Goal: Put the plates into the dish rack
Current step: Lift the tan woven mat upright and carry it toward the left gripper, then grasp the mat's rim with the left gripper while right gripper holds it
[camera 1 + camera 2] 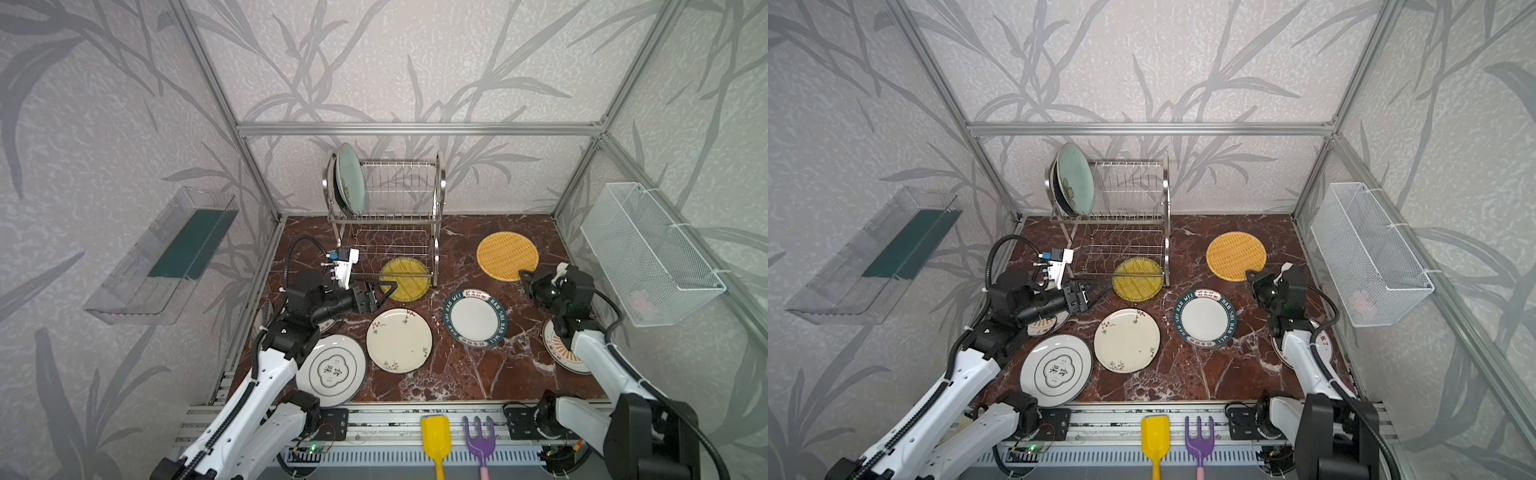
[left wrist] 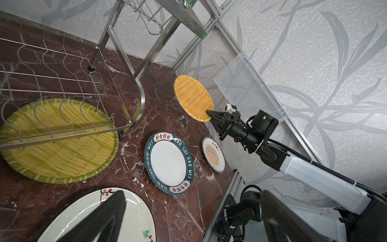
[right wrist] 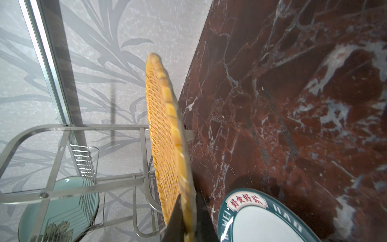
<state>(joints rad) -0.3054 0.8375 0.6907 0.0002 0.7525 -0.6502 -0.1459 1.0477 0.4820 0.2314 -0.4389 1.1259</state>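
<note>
1. Nearest, on the front rail: yellow toy shovel (image 1: pixel 436 434) & purple toy fork (image 1: pixel 480 436), side by side.
2. Near row, flat on the table: Chinese-character plate (image 1: pixel 332 370), cream floral plate (image 1: pixel 399 340) and teal-rimmed white plate (image 1: pixel 475 318). A sunburst plate (image 2: pixel 213 155) lies partly under the right arm and a 2nd sunburst plate (image 1: pixel 1044 326) mostly under the left arm.
3. Left gripper (image 1: pixel 388 291): fingers spread wide, empty, high above the table, left of the yellow striped plate (image 1: pixel 405 278).
4. That plate lies flat, its far part under the dish rack (image 1: pixel 438 187) lower tier.
5. Right gripper (image 1: pixel 523 274): fingers pinching the near rim of the orange woven-look plate (image 1: pixel 507 255), which is tilted; can't tell if any part touches the table.
6. Rack upper tier, left end: pale teal plate (image 1: pixel 351 178) upright in the slots, black plate (image 1: pixel 1054 187) just behind it.
7. White wire-mesh basket (image 1: pixel 648 249) on the right wall w/ sth pale pink inside, unclear. Clear plastic tray (image 1: pixel 137 291) on the left wall, holding a dark green sheet (image 1: pixel 191 245).
8. Surface: red-brown marble tabletop (image 1: pixel 457 374) w/ white veins.
9. Room: aluminium frame (image 1: pixel 415 129), grey leaf-pattern wallpaper (image 1: pixel 415 62) on 3 sides.
</note>
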